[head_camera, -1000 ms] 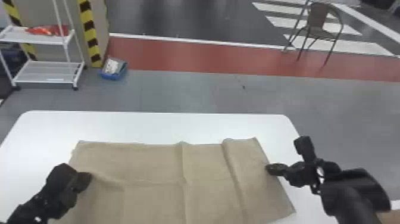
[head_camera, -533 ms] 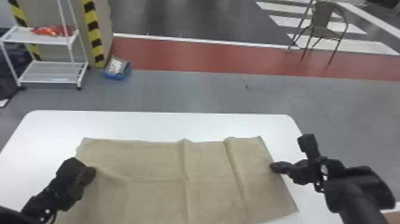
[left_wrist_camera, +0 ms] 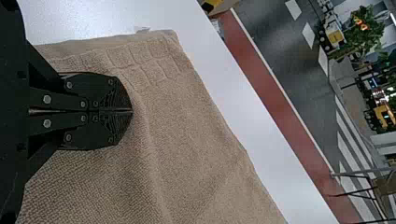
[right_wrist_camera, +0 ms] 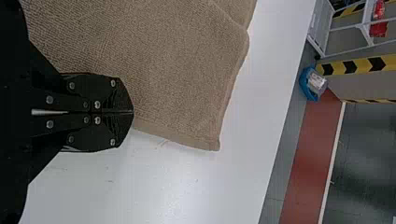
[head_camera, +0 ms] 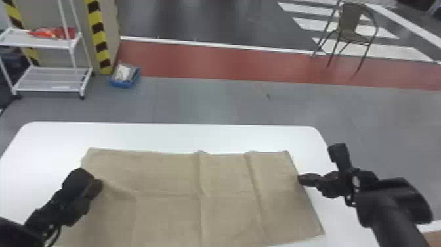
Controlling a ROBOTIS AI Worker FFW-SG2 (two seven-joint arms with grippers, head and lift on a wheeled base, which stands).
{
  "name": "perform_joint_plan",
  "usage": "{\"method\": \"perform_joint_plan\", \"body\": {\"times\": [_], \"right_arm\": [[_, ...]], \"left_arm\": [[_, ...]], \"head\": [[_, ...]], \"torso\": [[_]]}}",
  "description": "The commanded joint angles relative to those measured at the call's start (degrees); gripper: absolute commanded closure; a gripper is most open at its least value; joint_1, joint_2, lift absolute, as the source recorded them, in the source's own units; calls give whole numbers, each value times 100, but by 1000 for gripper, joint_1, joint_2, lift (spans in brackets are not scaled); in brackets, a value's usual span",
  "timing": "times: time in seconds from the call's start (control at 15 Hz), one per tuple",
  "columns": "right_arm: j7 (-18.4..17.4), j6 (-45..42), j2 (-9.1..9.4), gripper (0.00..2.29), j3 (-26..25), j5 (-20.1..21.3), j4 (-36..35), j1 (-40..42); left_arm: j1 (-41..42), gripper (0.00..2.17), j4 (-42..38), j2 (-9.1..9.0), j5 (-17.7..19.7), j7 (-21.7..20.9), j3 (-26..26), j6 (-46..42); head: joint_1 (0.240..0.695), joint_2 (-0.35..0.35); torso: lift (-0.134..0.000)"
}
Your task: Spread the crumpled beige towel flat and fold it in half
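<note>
The beige towel (head_camera: 226,200) lies mostly spread on the white table, with upright creases through its middle and right part. At its left side is my left gripper (head_camera: 98,184); in the left wrist view the left gripper (left_wrist_camera: 132,111) is shut on the towel (left_wrist_camera: 187,135), a soft ridge running from its fingertips. My right gripper (head_camera: 299,179) is at the towel's right edge. In the right wrist view the right gripper (right_wrist_camera: 133,112) is shut on the towel (right_wrist_camera: 173,74) by the hem, a flat corner lying beyond. The towel's near left part is partly hidden by the left arm.
The white table (head_camera: 164,134) shows a bare strip behind the towel. Beyond it on the floor stand a white shelf cart (head_camera: 52,78), a blue bin (head_camera: 124,78) and a chair (head_camera: 352,29).
My left gripper has moved slightly away from the robot along the towel's left side. The right gripper has moved slightly outward and away from the robot, by the right edge. The head view has shifted a little.
</note>
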Motion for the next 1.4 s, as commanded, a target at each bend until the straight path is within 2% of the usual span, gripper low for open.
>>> {"method": "perform_joint_plan", "body": {"times": [0.0, 0.33, 0.93, 1.13, 1.33], "right_arm": [[-10, 0, -3, 1480, 0, 41, 167, -184], [-142, 0, -12, 1480, 71, 85, 413, -413], [-169, -35, 49, 1480, 158, 102, 448, -430], [-151, -35, 49, 1480, 167, 85, 448, -439], [-28, -17, 164, 1480, 167, -3, 440, -439]], "left_arm": [[-59, 1686, 27, 0, 12, 1, 9, 10], [-322, 1686, 466, 0, 56, 71, 9, -42], [-102, 1686, 431, 202, 109, 150, 167, -78], [284, 1686, -211, 202, 215, -52, 343, 28], [697, 1683, -1037, 141, 355, -333, 624, 204]], "head": [[695, -207], [695, -193], [695, -159], [695, -147], [695, -150]], "torso": [[0], [0], [0], [0], [0]]}}
